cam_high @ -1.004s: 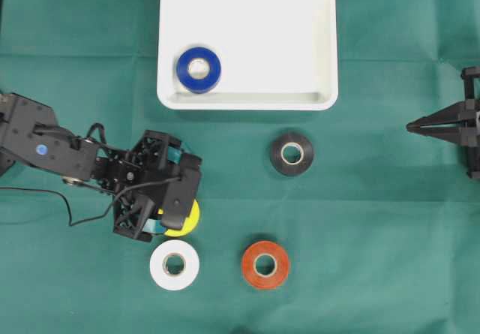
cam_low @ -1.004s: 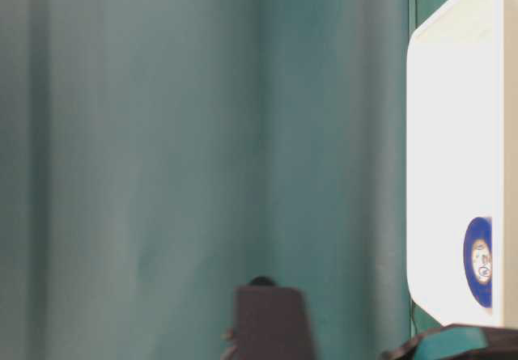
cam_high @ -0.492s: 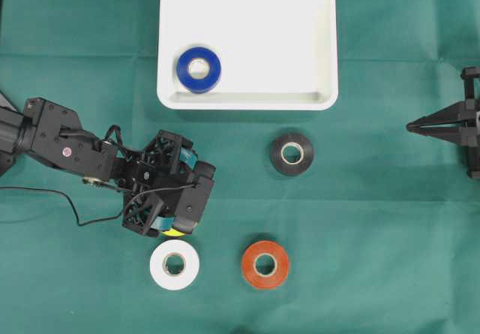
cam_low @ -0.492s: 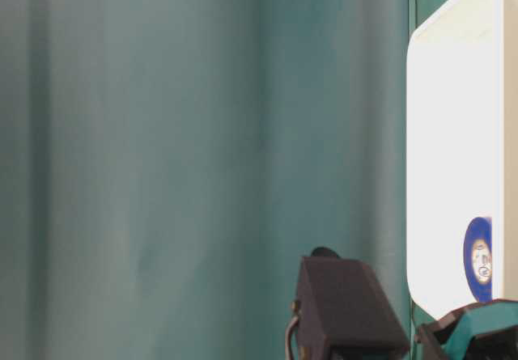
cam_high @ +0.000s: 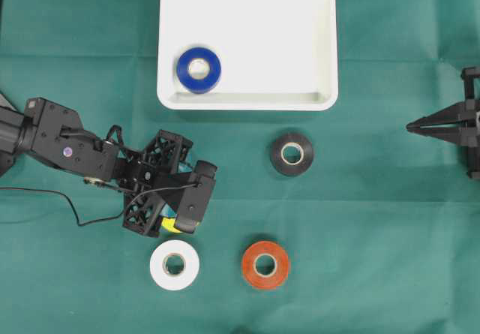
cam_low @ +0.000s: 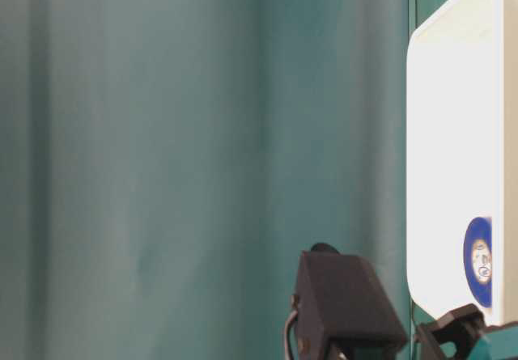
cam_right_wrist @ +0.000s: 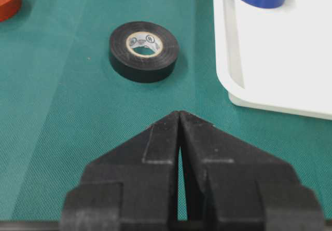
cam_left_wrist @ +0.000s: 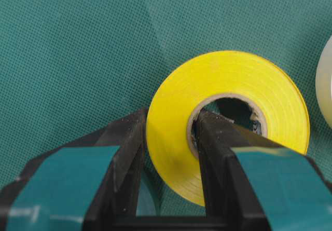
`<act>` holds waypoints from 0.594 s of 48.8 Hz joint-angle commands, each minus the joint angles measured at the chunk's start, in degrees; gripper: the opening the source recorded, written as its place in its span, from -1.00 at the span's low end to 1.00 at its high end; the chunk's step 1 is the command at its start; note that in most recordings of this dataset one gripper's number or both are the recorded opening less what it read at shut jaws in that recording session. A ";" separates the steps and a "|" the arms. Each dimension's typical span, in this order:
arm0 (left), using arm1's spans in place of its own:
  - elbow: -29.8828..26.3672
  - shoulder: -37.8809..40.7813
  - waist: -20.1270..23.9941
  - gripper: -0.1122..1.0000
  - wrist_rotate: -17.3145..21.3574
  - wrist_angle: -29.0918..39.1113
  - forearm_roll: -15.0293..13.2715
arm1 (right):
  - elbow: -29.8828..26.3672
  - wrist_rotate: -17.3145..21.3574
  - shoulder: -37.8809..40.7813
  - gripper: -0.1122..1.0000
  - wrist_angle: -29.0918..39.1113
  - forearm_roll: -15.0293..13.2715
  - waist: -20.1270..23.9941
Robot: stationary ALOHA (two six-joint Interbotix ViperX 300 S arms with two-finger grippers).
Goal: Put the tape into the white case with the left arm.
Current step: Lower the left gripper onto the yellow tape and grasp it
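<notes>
In the left wrist view, the left gripper [cam_left_wrist: 171,163] is pinching the yellow tape roll [cam_left_wrist: 228,122]: one teal-banded finger is sitting inside the core, the other is pressing the outer wall, closed tight on the roll's side. The roll is lying flat on the green desk [cam_left_wrist: 78,49].

From overhead, the left arm [cam_high: 67,150] is reaching in from the left edge toward lower centre, its wrist bent down over the roll, which is mostly hidden. A white roll [cam_high: 174,265] is lying just below it, an orange roll [cam_high: 265,264] to the right, a black roll [cam_high: 292,154] further up.

At the top, the white case [cam_high: 300,41] is holding a blue roll [cam_high: 199,70].

At the right edge, the right gripper [cam_high: 420,127] is hovering with its jaws pressed together, holding nothing.
</notes>
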 commanded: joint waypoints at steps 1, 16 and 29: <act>-1.23 -1.76 0.00 -0.35 0.18 0.44 -0.09 | -0.70 0.09 0.35 -0.97 -0.53 0.00 -0.09; -4.75 -4.83 -1.58 -0.35 0.09 4.66 -0.09 | -0.70 0.09 0.35 -0.97 -0.53 0.00 -0.09; -8.70 -8.44 -3.52 -0.35 0.09 10.90 -0.09 | -0.62 0.09 0.35 -0.97 -0.53 0.00 -0.09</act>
